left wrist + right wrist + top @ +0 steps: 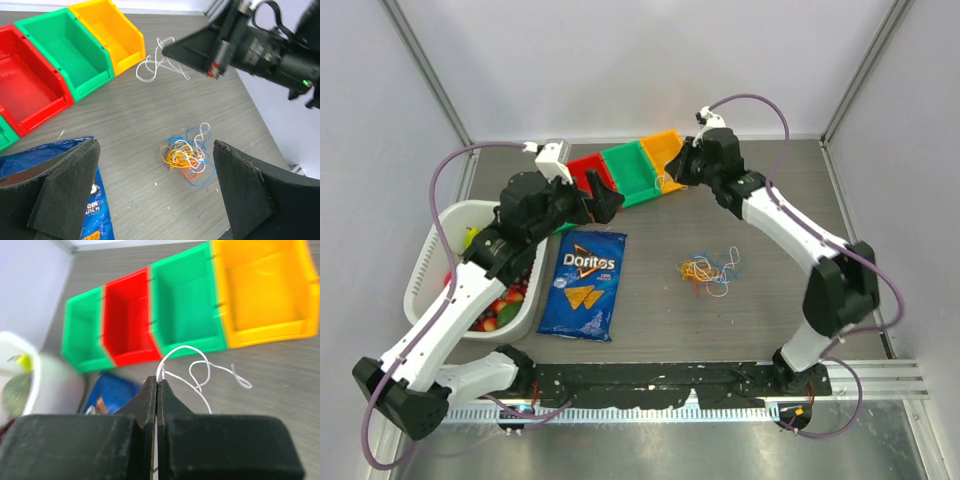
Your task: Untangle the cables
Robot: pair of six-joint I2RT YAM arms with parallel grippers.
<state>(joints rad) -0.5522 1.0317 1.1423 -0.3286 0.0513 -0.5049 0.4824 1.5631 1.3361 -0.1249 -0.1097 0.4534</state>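
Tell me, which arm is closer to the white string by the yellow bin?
Right: the right fingers pinch the thin white string; the left fingers hang open, apart from it.

Cables point(708, 270): small colourful tangle lying on the counter point(720, 330), right of the chip bag point(585, 283).
Bins point(632, 172): red, green, orange, rowed at the back.
Basket point(420, 270): white, far left.

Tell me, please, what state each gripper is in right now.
Left gripper: open, holding nothing.
Right gripper: closed on a white cable.
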